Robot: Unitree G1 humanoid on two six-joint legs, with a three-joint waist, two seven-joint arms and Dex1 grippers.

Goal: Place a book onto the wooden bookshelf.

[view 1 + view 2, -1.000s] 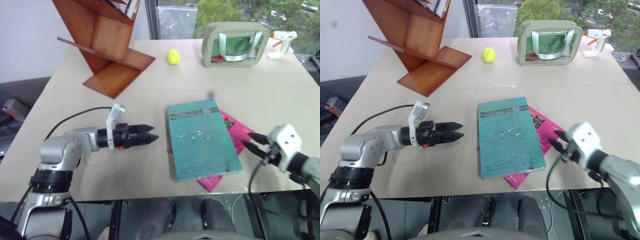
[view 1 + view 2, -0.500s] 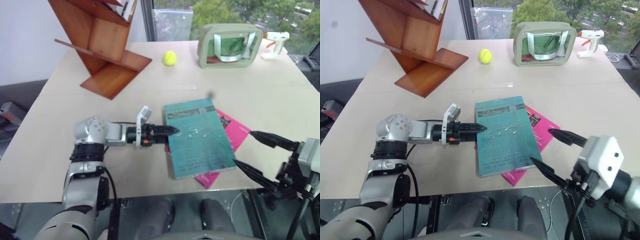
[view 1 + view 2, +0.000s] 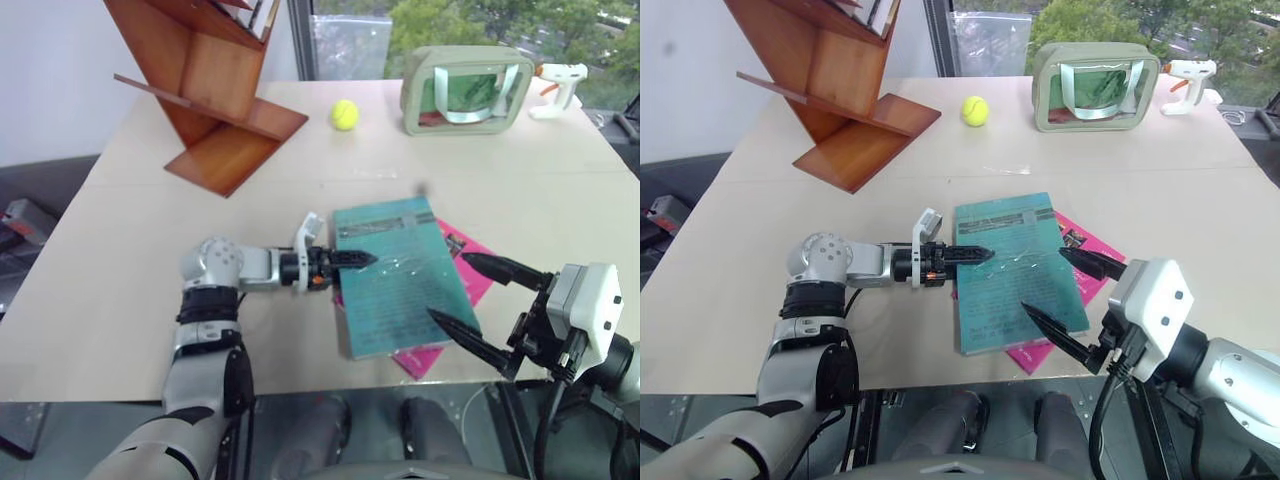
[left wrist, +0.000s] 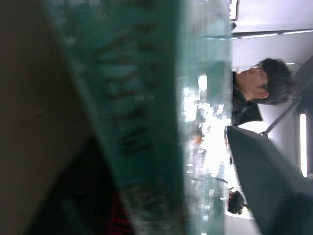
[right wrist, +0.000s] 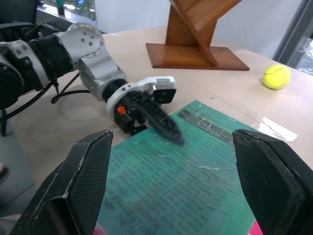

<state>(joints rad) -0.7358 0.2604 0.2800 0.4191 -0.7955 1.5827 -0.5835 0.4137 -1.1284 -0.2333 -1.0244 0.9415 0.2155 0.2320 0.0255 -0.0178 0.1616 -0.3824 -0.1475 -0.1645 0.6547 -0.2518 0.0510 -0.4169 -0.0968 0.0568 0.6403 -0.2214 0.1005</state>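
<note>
A pale beige worktop (image 3: 130,230) stands by a window with green trees beyond the glass. The book (image 3: 398,285), a thick teal hardcover, lies flat on it near the front edge, its glossy cover up, resting on top of a thinner magenta-pink book (image 3: 470,262) that sticks out from under its right side and front corner. The left tool (image 3: 355,258) lies low along the worktop at the book's left edge, its black fingers (image 5: 164,125) well apart with the book's edge between them; whether they pinch the cover I cannot tell. The right tool (image 3: 470,300) hovers over the book's right front part, raised off the worktop, its two fingers spread wide with nothing between them. Well beyond the book, toward the back left corner, stands the wooden bookshelf (image 3: 205,85), reddish-brown slanted boards forming tilted slots. A yellow-green tennis ball (image 3: 345,114) sits behind the book, just right of the bookshelf's base. Further right of the ball stands a grey-green framed bag (image 3: 465,88), and beside that, at the back right corner, a white glue gun (image 3: 562,82).
</note>
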